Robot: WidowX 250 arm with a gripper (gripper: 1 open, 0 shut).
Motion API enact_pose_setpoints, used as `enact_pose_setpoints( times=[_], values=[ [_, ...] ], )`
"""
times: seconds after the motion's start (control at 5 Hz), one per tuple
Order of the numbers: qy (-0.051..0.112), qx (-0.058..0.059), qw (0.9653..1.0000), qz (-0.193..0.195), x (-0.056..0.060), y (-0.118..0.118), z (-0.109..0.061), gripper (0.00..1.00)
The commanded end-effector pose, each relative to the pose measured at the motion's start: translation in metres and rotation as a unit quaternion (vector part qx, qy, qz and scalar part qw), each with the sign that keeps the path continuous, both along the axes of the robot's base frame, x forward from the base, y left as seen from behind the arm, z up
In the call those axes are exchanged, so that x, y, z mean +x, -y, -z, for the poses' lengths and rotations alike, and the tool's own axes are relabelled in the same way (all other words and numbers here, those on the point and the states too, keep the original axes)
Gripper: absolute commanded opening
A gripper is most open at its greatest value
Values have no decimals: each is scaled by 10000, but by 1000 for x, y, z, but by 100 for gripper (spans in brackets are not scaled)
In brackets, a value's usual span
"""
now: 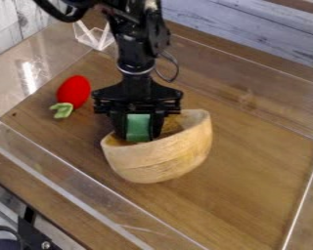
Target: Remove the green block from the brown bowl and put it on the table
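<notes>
The green block (138,126) stands upright between the black fingers of my gripper (138,134), which is shut on it. The block's lower end is still inside the brown bowl (166,156), against its far-left rim. The bowl is tipped up on its side on the table (257,181), its opening turned towards the gripper and its outer wall facing the camera. The arm comes down from the top of the view, and the block's bottom is hidden behind the bowl's rim.
A red strawberry toy (73,90) with a green leaf lies on the table to the left of the gripper. A low clear plastic wall (48,190) runs around the tabletop, close along the near-left side.
</notes>
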State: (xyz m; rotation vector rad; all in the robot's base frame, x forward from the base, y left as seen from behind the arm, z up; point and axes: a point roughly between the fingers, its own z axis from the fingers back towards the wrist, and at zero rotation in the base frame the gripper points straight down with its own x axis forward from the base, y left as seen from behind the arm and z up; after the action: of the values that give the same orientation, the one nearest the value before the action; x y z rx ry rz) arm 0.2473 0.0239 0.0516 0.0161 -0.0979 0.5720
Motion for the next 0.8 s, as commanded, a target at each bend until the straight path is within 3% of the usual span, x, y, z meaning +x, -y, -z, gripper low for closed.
enact_pose_setpoints(
  times=[0.0,0.2,0.4,0.6],
  values=[
    [193,125,9997,73,6,4,-17,0],
    [239,259,9993,130,6,11,-31,0],
    [271,265,9991,187,7,38,-40,0],
    [281,198,9987,374,11,77,-41,0]
  ],
)
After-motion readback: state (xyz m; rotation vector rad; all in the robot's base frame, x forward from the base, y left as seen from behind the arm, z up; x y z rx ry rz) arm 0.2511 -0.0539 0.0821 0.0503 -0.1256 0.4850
